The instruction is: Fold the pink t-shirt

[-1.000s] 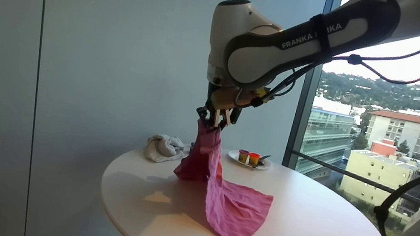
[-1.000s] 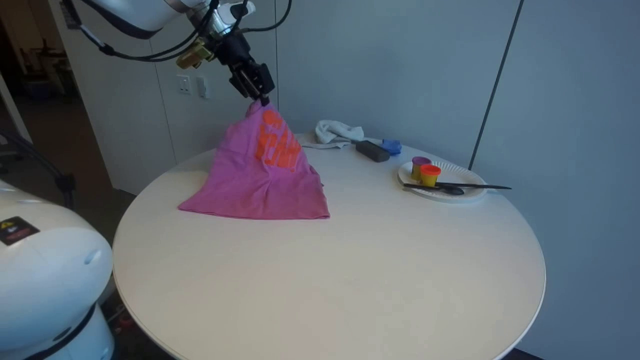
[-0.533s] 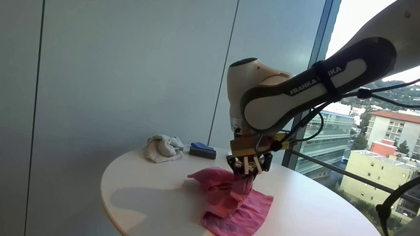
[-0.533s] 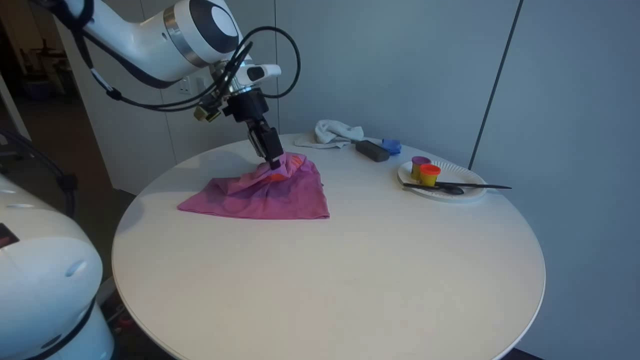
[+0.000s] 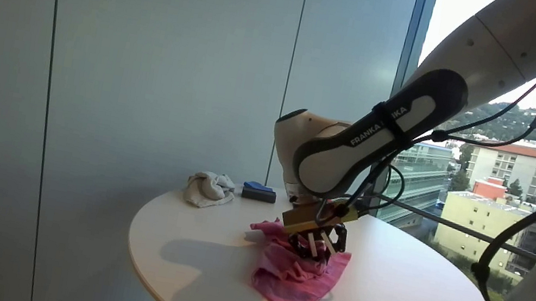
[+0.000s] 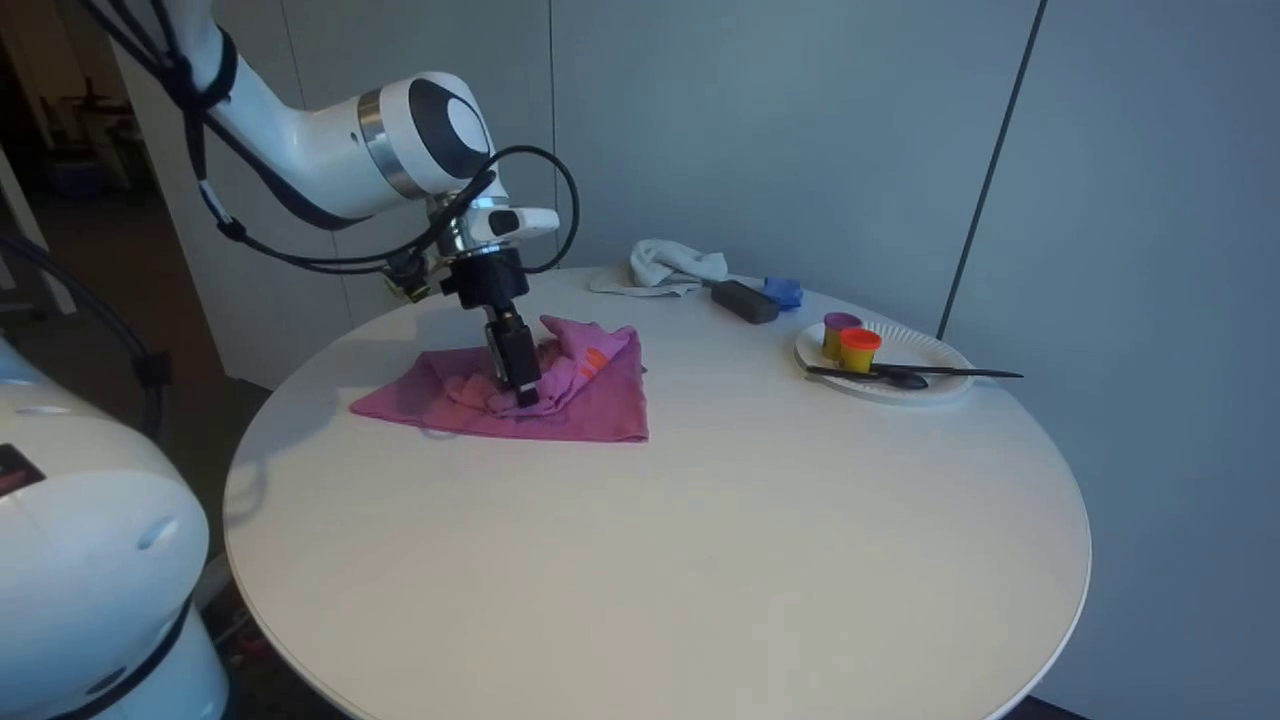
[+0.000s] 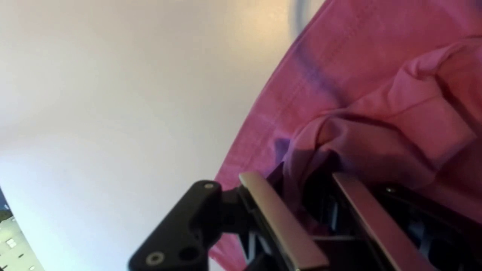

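The pink t-shirt (image 5: 293,287) lies on the round table, bunched over itself. In an exterior view the shirt (image 6: 610,415) has a flat near hem, a crumpled upper part folded onto it, and a bit of orange print showing. My gripper (image 6: 526,398) points down onto the folded part, near the hem; it also shows low over the shirt in an exterior view (image 5: 318,257). In the wrist view a fold of the shirt (image 7: 357,45) runs up between the fingers of the gripper (image 7: 297,177), which seem closed on it. The fingertips are partly hidden in shadowed pink cloth.
A whitish-grey cloth (image 6: 675,265), a dark block (image 6: 744,301) and a blue item (image 6: 783,292) lie at the table's back. A paper plate (image 6: 935,350) holds two small tubs and dark utensils. The round table (image 6: 650,580) ends at a curved edge.
My gripper has come down from high above the table and moved across the shirt toward its hem. The lifted part of the shirt has come down with it and now lies folded over.
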You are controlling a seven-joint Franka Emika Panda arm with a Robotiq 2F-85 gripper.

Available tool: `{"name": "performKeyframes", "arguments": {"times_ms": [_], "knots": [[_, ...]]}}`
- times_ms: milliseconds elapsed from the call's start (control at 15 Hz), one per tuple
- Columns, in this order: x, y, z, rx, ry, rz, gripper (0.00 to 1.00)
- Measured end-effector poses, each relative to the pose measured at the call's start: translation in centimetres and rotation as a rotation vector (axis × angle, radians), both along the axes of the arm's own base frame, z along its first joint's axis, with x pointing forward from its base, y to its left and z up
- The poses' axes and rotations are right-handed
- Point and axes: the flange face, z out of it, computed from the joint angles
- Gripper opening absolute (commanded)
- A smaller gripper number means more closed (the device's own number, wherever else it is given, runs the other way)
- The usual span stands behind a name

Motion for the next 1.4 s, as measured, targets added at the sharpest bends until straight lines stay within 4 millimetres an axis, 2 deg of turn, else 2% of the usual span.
{"name": "performKeyframes", "arguments": {"times_ms": [200, 333, 467, 600, 800, 1000, 1133, 1400], "knots": [[0.2, 0.3, -0.2, 0.014, 0.011, -0.021, 0.52], [-0.1, -0.1, 0.4, -0.062, 0.017, -0.081, 0.68], [-0.5, -0.1, 1.9, -0.162, 0.012, -0.125, 0.83], [-0.6, 0.9, 4.2, -0.230, -0.043, -0.096, 1.00], [-0.3, 3.2, 7.2, -0.229, -0.170, -0.002, 1.00], [0.8, 3.6, 8.4, -0.212, -0.308, 0.102, 1.00], [2.0, 2.5, 8.3, -0.186, -0.400, 0.175, 0.99], [4.6, -1.2, 7.3, -0.059, -0.558, 0.266, 1.00]]}}
